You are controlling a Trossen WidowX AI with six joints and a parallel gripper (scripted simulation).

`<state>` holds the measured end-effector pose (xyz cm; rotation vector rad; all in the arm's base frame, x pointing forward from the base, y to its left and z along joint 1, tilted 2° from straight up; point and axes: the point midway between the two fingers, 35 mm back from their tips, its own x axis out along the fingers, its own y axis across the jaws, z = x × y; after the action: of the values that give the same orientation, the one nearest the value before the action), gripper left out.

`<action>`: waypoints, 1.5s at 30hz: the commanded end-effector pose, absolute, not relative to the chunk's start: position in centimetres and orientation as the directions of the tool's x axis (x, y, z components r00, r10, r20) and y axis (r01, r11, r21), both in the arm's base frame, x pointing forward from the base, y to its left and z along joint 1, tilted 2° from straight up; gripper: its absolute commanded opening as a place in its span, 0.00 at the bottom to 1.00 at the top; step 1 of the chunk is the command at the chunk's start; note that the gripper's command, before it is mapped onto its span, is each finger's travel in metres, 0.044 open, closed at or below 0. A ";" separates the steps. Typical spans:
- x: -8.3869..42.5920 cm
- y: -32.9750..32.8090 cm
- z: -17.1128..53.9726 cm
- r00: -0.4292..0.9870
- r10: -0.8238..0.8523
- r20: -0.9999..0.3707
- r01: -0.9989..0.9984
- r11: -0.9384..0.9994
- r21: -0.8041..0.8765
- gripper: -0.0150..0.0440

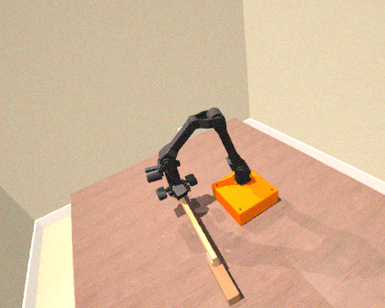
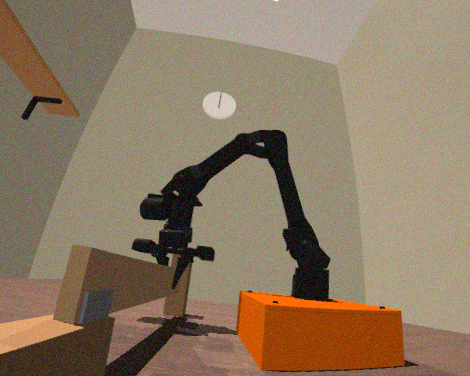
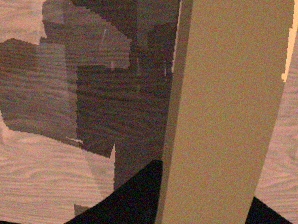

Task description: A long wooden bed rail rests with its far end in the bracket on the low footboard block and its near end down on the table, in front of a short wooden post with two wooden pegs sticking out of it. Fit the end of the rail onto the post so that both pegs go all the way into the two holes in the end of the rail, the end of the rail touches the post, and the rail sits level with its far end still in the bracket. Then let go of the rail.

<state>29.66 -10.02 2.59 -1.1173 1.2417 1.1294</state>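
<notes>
The rail (image 1: 200, 231) (image 2: 130, 282) (image 3: 230, 100) runs from the low footboard block (image 1: 224, 282) (image 2: 30, 337) toward the post (image 2: 175, 304). My gripper (image 1: 182, 197) (image 2: 171, 276) (image 3: 181, 172) is shut on the rail near its post end, one finger on each side. That end is held above the table. The far end sits at the bracket (image 2: 98, 305) on the block. The post stands upright behind the gripper in the exterior view. The pegs, the holes and any gap between rail end and post are hidden behind the gripper and rail.
The orange base block (image 1: 246, 198) (image 2: 330, 335) carries the arm and stands on the table (image 1: 123, 229) to the right of the rail. The arm arches from it over to the rail. A wooden shelf (image 2: 25, 50) and a round clock (image 2: 219, 105) are on the walls.
</notes>
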 end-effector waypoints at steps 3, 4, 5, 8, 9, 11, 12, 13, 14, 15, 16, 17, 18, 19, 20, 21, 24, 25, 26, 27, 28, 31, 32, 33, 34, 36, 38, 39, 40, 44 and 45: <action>29.7 -10.4 2.6 0.011 0.014 -1.000 -0.994 0.113 -0.010 0.25; 29.7 -10.4 2.6 0.011 0.014 -1.000 -0.994 0.113 -0.010 0.25; 29.7 -10.4 2.6 0.011 0.014 -1.000 -0.994 0.113 -0.010 0.25; 29.7 -10.3 2.5 0.011 0.014 -1.000 -0.994 0.113 -0.010 0.25; 29.7 -10.3 2.5 0.011 0.014 -1.000 -0.994 0.113 -0.010 0.25; 29.7 -10.2 2.5 0.011 0.014 -1.000 -0.994 0.113 -0.010 0.25; 29.7 -10.2 2.5 0.011 0.014 -1.000 -0.994 0.113 -0.010 0.25; 29.7 -10.1 2.5 0.011 0.014 -1.000 -0.994 0.113 -0.010 0.25; 29.7 -10.1 2.5 0.011 0.014 -1.000 -0.994 0.113 -0.010 0.25; 29.7 -10.1 2.5 0.011 0.014 -1.000 -0.994 0.113 -0.010 0.25; 29.7 -10.0 2.5 0.012 0.014 -1.000 -0.994 0.113 -0.010 0.25; 29.7 -10.0 2.5 0.012 0.014 -1.000 -0.994 0.113 -0.010 0.25; 29.7 -10.0 2.5 0.012 0.014 -1.000 -0.994 0.113 -0.010 0.25; 29.7 -9.9 2.5 0.012 0.014 -1.000 -0.994 0.113 -0.010 0.25; 29.7 -9.9 2.5 0.011 0.014 -1.000 -0.994 0.113 -0.010 0.25; 29.7 -9.9 2.4 0.011 0.014 -1.000 -0.994 0.113 -0.010 0.25; 29.7 -9.8 2.5 0.011 0.014 -1.000 -0.994 0.113 -0.010 0.25; 29.7 -9.8 2.5 0.011 0.014 -1.000 -0.994 0.113 -0.010 0.25; 29.7 -9.7 2.5 0.011 0.014 -1.000 -0.994 0.113 -0.010 0.25; 29.7 -9.7 2.5 0.011 0.014 -1.000 -0.994 0.113 -0.010 0.25; 29.7 -9.7 2.5 0.011 0.014 -1.000 -0.994 0.113 -0.010 0.25; 29.7 -9.7 2.6 0.011 0.014 -1.000 -0.994 0.113 -0.010 0.25; 29.7 -9.7 2.6 0.011 0.014 -1.000 -0.994 0.113 -0.010 0.25; 29.7 -9.7 2.6 0.011 0.014 -1.000 -0.994 0.113 -0.010 0.25; 29.7 -9.7 2.6 0.011 0.014 -1.000 -0.994 0.113 -0.010 0.25; 29.7 -9.7 2.6 0.011 0.014 -1.000 -0.994 0.113 -0.010 0.25; 29.7 -9.7 2.7 0.011 0.014 -1.000 -0.994 0.113 -0.010 0.25; 29.7 -9.7 2.7 0.011 0.014 -1.000 -0.994 0.113 -0.010 0.25; 29.6 -9.7 2.7 0.011 0.014 -1.000 -0.994 0.113 -0.010 0.25; 29.6 -9.7 2.8 0.011 0.014 -1.000 -0.994 0.113 -0.010 0.25; 29.6 -9.7 2.8 0.011 0.014 -1.000 -0.994 0.113 -0.010 0.25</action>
<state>29.59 -9.75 2.40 -1.1152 1.2450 1.1304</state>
